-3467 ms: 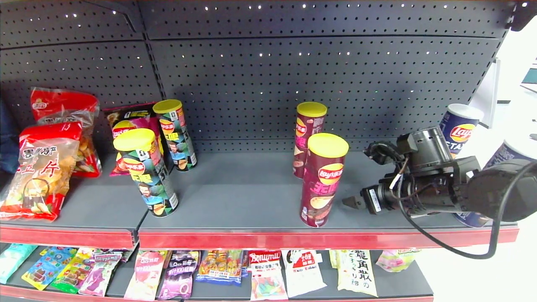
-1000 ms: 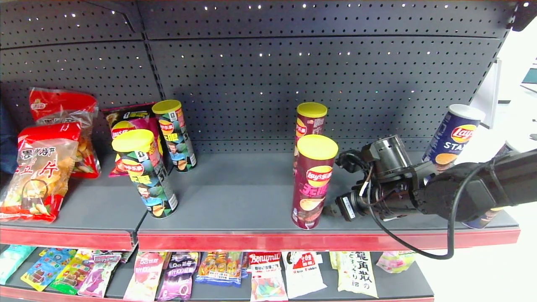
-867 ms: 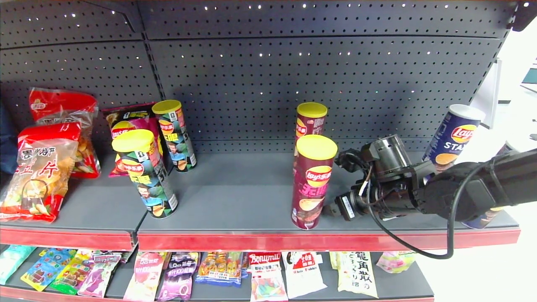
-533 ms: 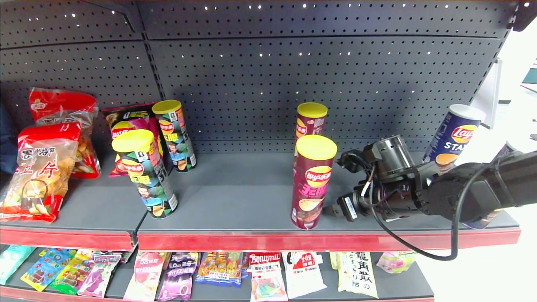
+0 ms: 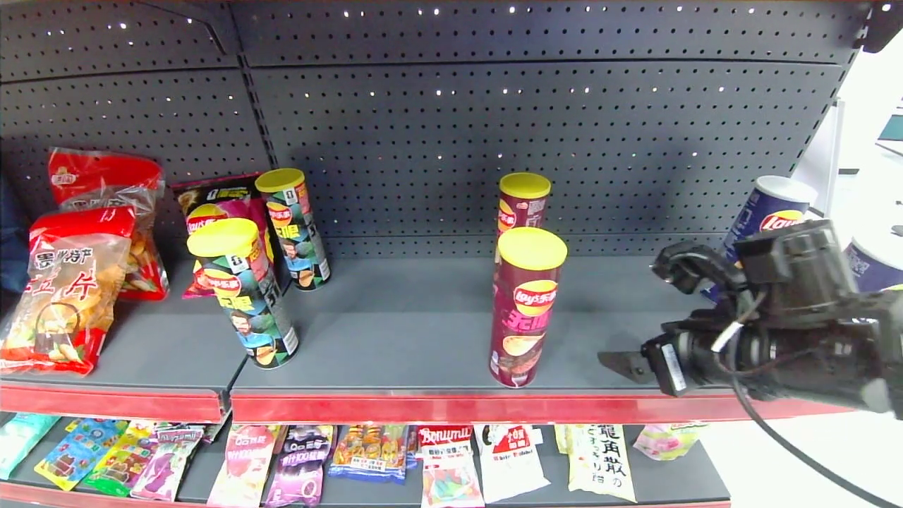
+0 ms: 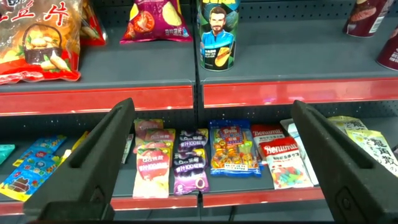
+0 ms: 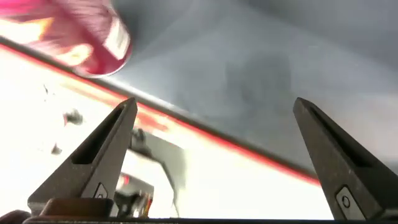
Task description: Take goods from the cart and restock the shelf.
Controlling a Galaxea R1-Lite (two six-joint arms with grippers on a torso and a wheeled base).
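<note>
A maroon chip can (image 5: 528, 310) with a yellow lid stands upright near the front edge of the grey shelf (image 5: 409, 331); a blurred part of it appears in the right wrist view (image 7: 93, 37). A second maroon can (image 5: 523, 201) stands behind it by the pegboard. My right gripper (image 5: 615, 362) hovers low over the shelf's front edge, well right of the front can and apart from it. Its fingers (image 7: 106, 155) are spread with nothing between them. My left gripper (image 6: 212, 106) is open and empty before the lower shelf rows.
Two teal cans (image 5: 243, 289) (image 5: 293, 226) and snack bags (image 5: 67, 289) fill the shelf's left. Blue cans (image 5: 769, 204) stand at the right end behind my right arm. Small packets (image 5: 374, 448) lie on the lower shelf. A red lip (image 5: 423, 406) edges the shelf.
My right gripper has pulled back to the right, away from the front maroon can it was touching near the base. The can stays upright where it was.
</note>
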